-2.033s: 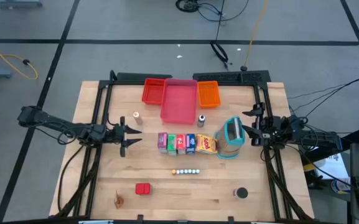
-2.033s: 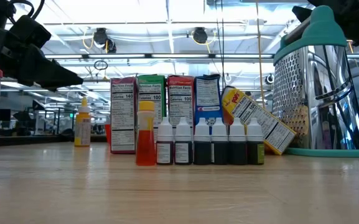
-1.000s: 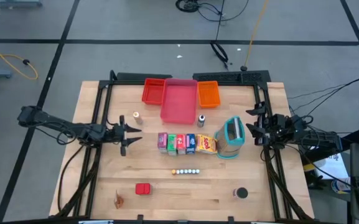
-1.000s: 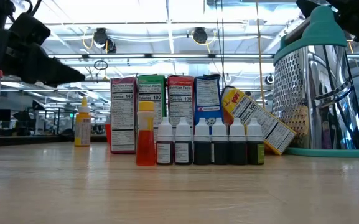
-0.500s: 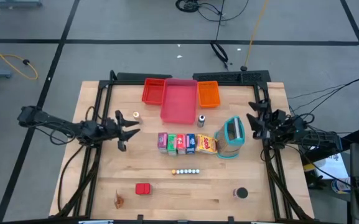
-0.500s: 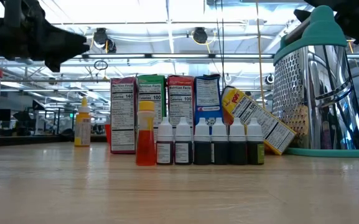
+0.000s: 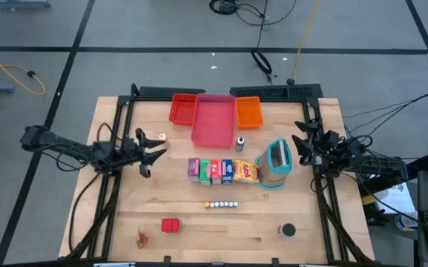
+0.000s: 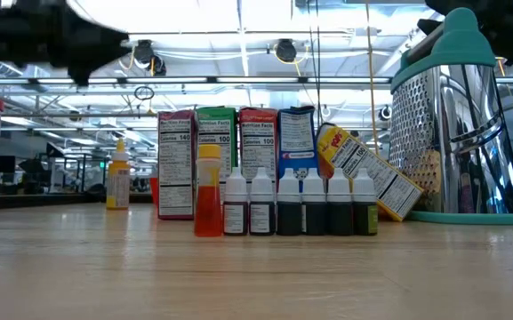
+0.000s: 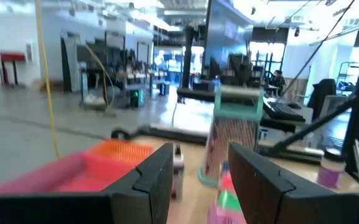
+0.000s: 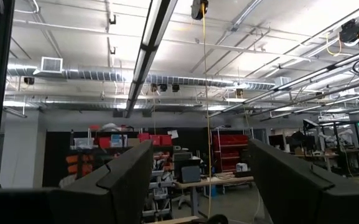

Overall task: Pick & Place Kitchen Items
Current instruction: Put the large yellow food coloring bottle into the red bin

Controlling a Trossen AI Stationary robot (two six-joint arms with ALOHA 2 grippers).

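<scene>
Risk: left tool [image 7: 148, 152], fingers apart and holding nothing, is hovering left of centre near a small bottle [image 7: 161, 137]; a sideways sweep lower down could topple it. Food boxes [image 7: 222, 170] are standing mid-frame on the desk [image 7: 199, 222], well right of it. Right tool [image 7: 303, 142], fingers apart, is waiting beside the teal grater [image 7: 277, 163].
</scene>
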